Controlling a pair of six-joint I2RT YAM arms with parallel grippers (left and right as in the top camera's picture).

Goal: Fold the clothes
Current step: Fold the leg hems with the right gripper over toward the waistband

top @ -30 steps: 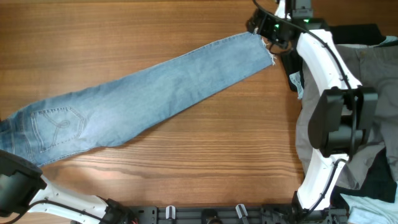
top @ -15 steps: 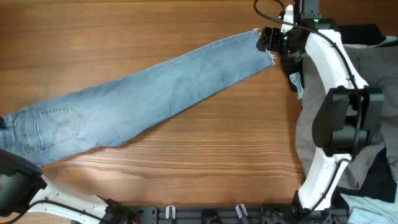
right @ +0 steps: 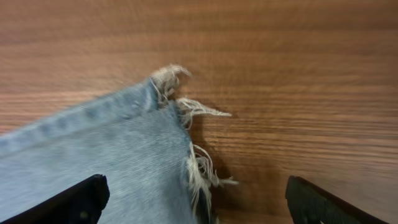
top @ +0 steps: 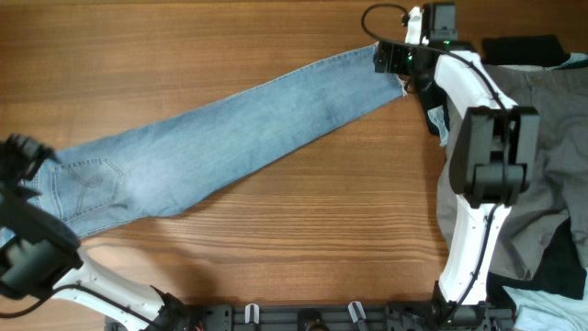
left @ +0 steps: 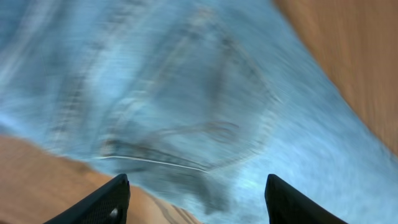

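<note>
Lying stretched in one long diagonal across the wooden bench (top: 276,248), the light-blue jeans (top: 230,129) run from the waist end at 8 o'clock in the overhead view to the frayed hem (top: 397,74) at 1 o'clock. The legs lie flat and appear stacked as one strip. A back pocket (top: 90,179) faces up near the waist end.

The right pincer (top: 390,57) sits at the hem, at the 1 o'clock end of the denim. In its wrist view the two dark fingers (right: 74,202) stand wide apart with nothing clamped. The hem's corner, with loose white threads (right: 199,168), lies on the bench in the gap below them. Whether the fingers touch cloth cannot be told.

The left pincer (top: 20,152) is over the waist end, at 9 o'clock in the overhead view, and shows there only as a dark blur. Its wrist view is smeared, but the fingers (left: 102,202) are spread wide and hold nothing, with what looks like the stitched back pocket (left: 186,118) lying beneath them.

A heap of grey garments (top: 560,119) lies at 3 o'clock on the bench, apart from the jeans, with the right arm's white links (top: 478,92) passing over its edge.
</note>
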